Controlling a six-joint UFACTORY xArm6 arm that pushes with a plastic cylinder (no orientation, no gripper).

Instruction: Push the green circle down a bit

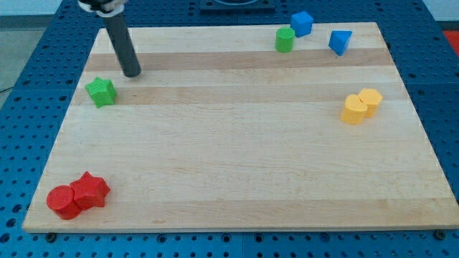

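my tip (133, 73): sitting near the view's top left of the tabletop (229, 165), just up and to the right of the green star (101, 92) and not touching it.
hand: there is none showing — the arm is ending in a plain rod, so nothing is opening or closing on anything.
green circle (285, 39): standing near the view's top edge, right of centre, well apart from my tip.
close company: the blue cube (302, 23) is sitting just up and to the right of the green circle, close to touching; the blue triangle (340, 41) is lying a little further right.
step in hand: judging that my tip is needing to travel across to the view's top side of the circle.
doing it well: coming in through the narrow strip above the circle, keeping left of the blue cube, then pressing straight down the view through the circle's middle — briefly, since only a bit is asked.
below the circle: bare wood, so nothing is blocking.
others: the yellow pair (361, 106) at right and the red pair (77, 194) at bottom left are lying well clear.
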